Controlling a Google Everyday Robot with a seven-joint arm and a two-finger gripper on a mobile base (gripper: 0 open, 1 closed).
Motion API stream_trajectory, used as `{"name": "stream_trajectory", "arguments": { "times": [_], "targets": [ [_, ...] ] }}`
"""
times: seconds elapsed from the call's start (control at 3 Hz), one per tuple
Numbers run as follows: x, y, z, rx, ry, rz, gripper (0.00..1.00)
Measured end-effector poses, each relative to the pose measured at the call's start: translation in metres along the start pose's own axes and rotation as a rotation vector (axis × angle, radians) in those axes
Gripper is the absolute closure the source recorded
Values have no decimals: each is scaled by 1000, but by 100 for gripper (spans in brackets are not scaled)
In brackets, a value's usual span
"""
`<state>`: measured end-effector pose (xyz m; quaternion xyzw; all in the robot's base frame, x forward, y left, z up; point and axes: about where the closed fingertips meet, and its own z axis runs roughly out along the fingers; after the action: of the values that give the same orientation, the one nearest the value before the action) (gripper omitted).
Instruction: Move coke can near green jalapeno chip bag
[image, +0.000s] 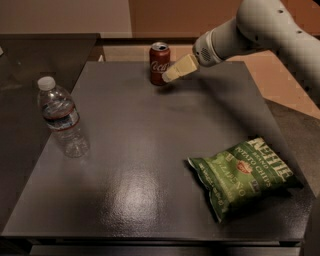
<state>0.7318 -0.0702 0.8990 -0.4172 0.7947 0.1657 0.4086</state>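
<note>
The coke can (159, 62) stands upright at upper centre of the frame, near the far edge of the dark bench (135, 150). The claw (167, 77), carried on a pale arm (270, 25) entering from the upper right, sits just beside the can's right flank; whether it is open or closed cannot be told. The green jalapeno chip bag (243, 175) lies flat at lower right, well apart from the can. A clear water bottle (62, 120) stands upright at left, off the line between can and bag.

Dim; soft shadow, perhaps, under pincer (166, 77)
</note>
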Motion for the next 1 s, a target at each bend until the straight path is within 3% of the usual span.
{"name": "stream_trajectory", "arguments": {
  "times": [1.0],
  "targets": [
    [-13,-1,31,-24,-130,-7,0]
  ]
}}
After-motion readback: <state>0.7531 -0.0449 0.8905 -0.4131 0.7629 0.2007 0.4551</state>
